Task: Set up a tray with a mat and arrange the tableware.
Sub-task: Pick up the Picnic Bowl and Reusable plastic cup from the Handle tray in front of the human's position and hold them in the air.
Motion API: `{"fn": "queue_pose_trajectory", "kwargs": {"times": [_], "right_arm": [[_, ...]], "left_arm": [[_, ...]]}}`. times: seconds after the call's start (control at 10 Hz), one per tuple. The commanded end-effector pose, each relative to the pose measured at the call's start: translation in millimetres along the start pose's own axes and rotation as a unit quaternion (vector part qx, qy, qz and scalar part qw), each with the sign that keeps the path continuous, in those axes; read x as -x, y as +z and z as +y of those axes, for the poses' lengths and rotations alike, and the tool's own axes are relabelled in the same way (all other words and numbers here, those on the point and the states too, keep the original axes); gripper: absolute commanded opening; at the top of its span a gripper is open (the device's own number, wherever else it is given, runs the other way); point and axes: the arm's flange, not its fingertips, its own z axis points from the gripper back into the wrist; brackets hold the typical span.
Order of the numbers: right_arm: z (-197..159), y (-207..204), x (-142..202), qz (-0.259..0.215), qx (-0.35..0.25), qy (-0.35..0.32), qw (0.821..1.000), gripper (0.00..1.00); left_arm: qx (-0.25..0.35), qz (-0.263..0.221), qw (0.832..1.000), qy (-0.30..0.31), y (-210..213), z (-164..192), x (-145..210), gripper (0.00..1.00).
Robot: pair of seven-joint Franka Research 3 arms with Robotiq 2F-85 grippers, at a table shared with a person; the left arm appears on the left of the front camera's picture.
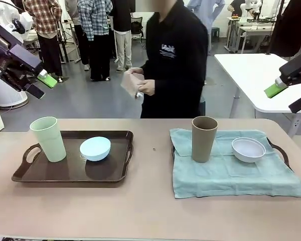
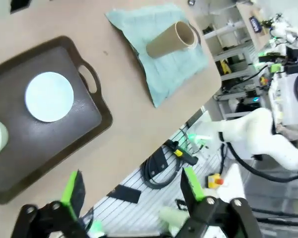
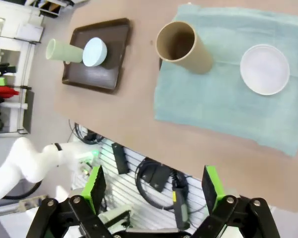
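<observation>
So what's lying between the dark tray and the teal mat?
Bare tabletop between the dark tray and the teal mat, save one tiny dark speck near the mat; the front view shows it.

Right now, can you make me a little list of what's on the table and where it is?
Left tray: pale green tumbler and light blue bowl
Right tray: covered by teal mat, with tan tumbler and white bowl on top
Left gripper: open, empty, raised
Right gripper: open, empty, raised
</observation>
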Motion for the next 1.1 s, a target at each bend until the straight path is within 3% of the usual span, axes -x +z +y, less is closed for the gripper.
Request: {"fn": "queue_pose_trajectory", "kwargs": {"times": [0.0,0.1,0.2,0.3,0.5,0.6,0.7,0.8,0.9,1.0], "right_arm": [[5,9,5,-0.012,0.038,0.020,0.999,1.00],[0,0,0,0.000,0.000,0.000,1.000,1.00],[-8,3,-4,0.023,-0.112,-0.023,0.993,1.00],[-24,9,-5,0.046,-0.266,-0.054,0.961,1.00],[-63,19,5,0.041,-0.392,-0.087,0.915,1.00],[-88,17,17,0.033,-0.437,-0.114,0.892,1.00],[-103,8,24,0.030,-0.452,-0.149,0.879,1.00],[-119,-8,31,0.042,-0.451,-0.209,0.867,1.00],[-124,-20,35,0.056,-0.432,-0.237,0.868,1.00],[-123,-26,37,0.064,-0.401,-0.245,0.881,1.00]], "left_arm": [[-0.067,0.029,0.997,-0.015,-15,-39,-26,1.00],[0.000,0.000,1.000,0.000,0,0,0,1.00],[0.094,-0.035,0.995,-0.020,0,-13,-5,1.00],[0.146,-0.034,0.988,-0.030,4,2,4,1.00],[0.266,-0.078,0.961,-0.010,22,53,45,1.00],[0.307,-0.075,0.949,0.020,17,81,71,1.00],[0.329,-0.081,0.937,0.086,10,101,89,1.00],[0.349,-0.069,0.912,0.203,0,124,111,1.00],[0.343,-0.064,0.903,0.250,5,134,129,1.00],[0.307,-0.074,0.907,0.280,12,136,136,1.00]]}}
